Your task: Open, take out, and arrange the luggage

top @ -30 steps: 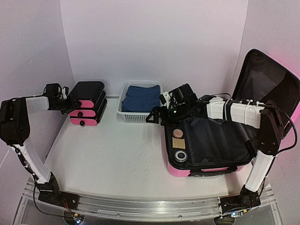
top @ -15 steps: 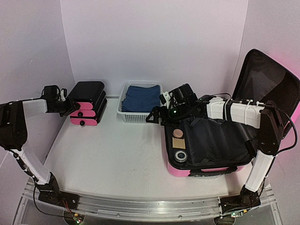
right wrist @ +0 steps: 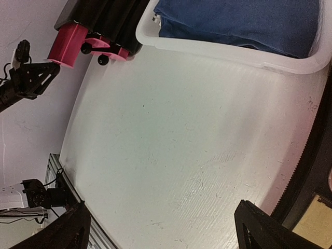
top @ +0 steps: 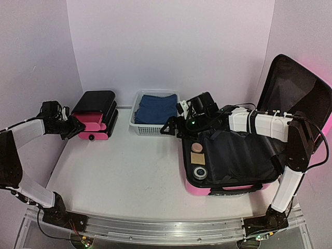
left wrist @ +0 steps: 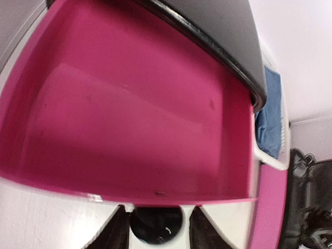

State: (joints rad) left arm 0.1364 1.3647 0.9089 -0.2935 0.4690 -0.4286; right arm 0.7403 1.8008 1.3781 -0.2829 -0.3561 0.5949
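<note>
The luggage [top: 197,190], a glossy pink suitcase, lies open at the right with its lid [top: 295,88] standing up and black lining over the base. My right gripper [top: 169,129] hovers open just past the luggage's left edge [right wrist: 311,171], above bare table [right wrist: 163,223], with nothing between its fingers. My left gripper [top: 73,126] is around the black knob [left wrist: 155,224] of the top pink drawer [left wrist: 129,119], which stands pulled out of the black drawer unit [top: 96,101] and looks empty.
A white basket [top: 136,124] holding folded blue cloth [right wrist: 244,18] stands between the drawer unit and the luggage. A tan round piece [top: 196,148], a tan square [top: 196,157] and a round tin [top: 199,171] lie in the luggage's left side.
My left arm has drawn back toward the front, sliding the top drawer out of the unit. The right arm has not moved.
</note>
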